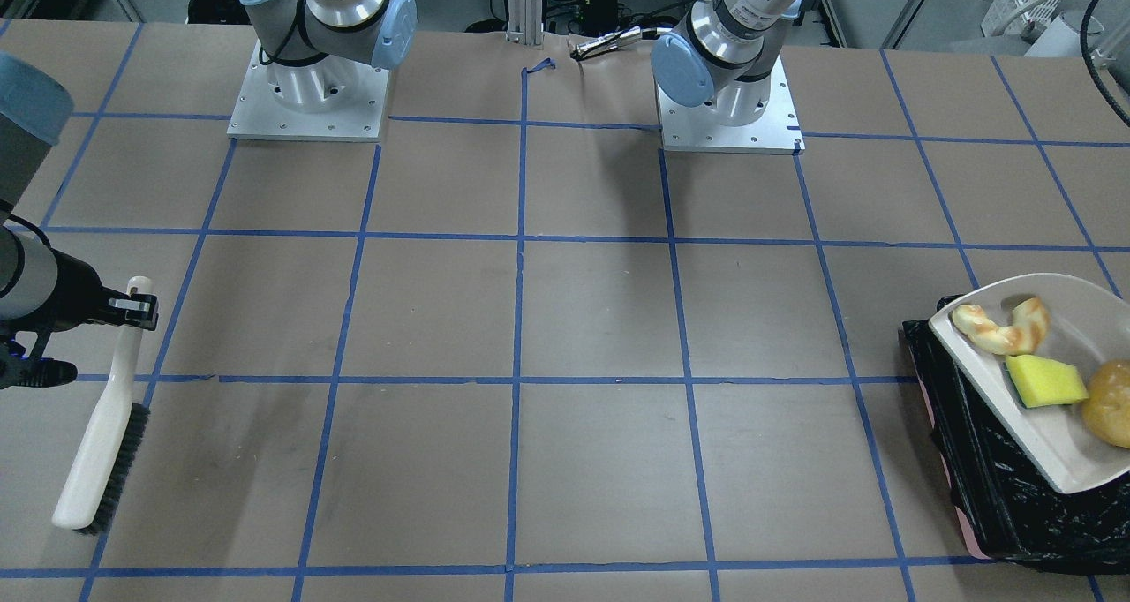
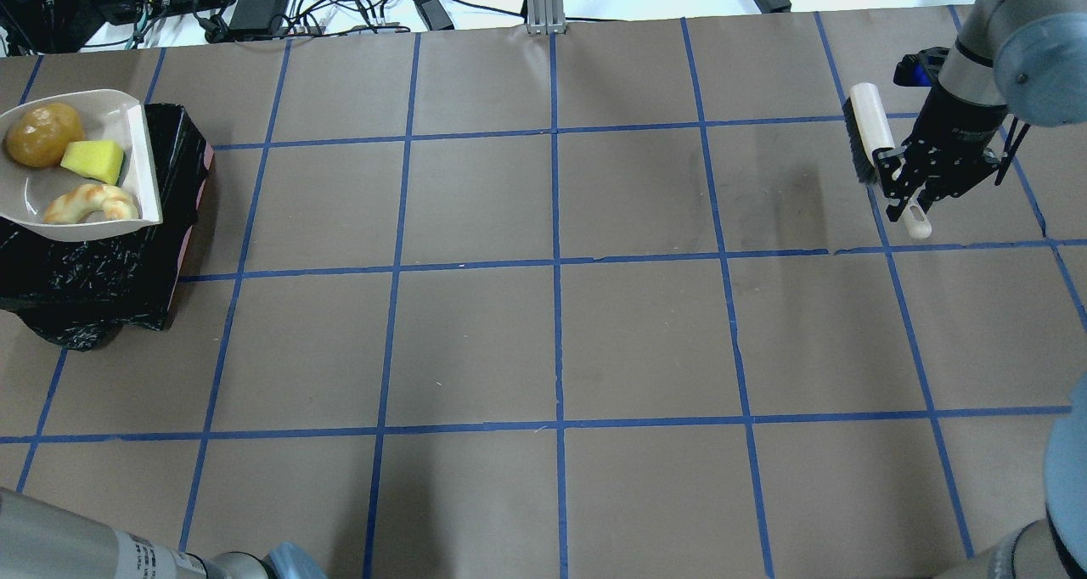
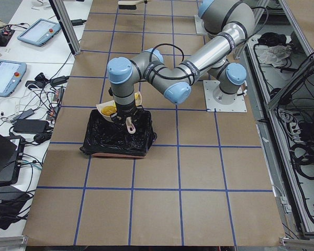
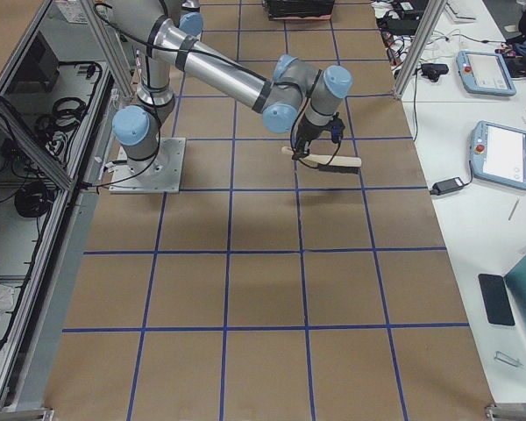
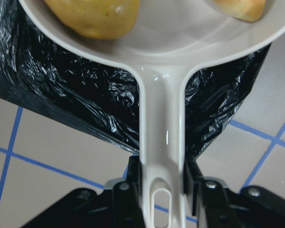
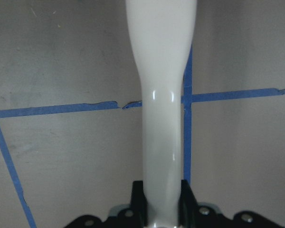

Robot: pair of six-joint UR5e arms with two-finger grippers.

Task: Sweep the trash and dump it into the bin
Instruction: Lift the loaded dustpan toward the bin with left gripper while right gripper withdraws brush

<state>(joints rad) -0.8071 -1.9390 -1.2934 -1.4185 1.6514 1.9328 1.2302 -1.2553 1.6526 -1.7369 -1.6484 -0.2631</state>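
Left end effector (image 5: 162, 173): shows in the left view, over the bin, and in its own wrist view, at the bottom of the frame. Its black fingers are closed tight on the dustpan (image 5: 161, 118) handle.
Dustpan: smooth, glossy beige plastic with a slotted handle, a shallow rounded bowl and a straight front lip. It is held over the bin (image 2: 93, 273), at the upper left of the overhead view and the right edge of the front view.
Trash: all three pieces lie in the pan.
Crust (image 2: 89, 203): curved, tan and bready.
Sponge (image 2: 93, 160): a yellow wedge with one green side.
Lump (image 2: 42, 134): rounded, shiny golden-brown.
Bin: a rectangular box in a crinkly, glossy black bag. The pink base edge shows in the overhead and front views, not in the wrist view.
Right end effector (image 2: 913, 197): at the upper right of the overhead view, clamped on the brush (image 2: 875, 137) handle.
Brush: cream and smooth. The right wrist view shows only the handle. The overhead and front views add dark bristles along one side.
Worktop (image 2: 552, 341): matte brown paper with a grid of blue tape.
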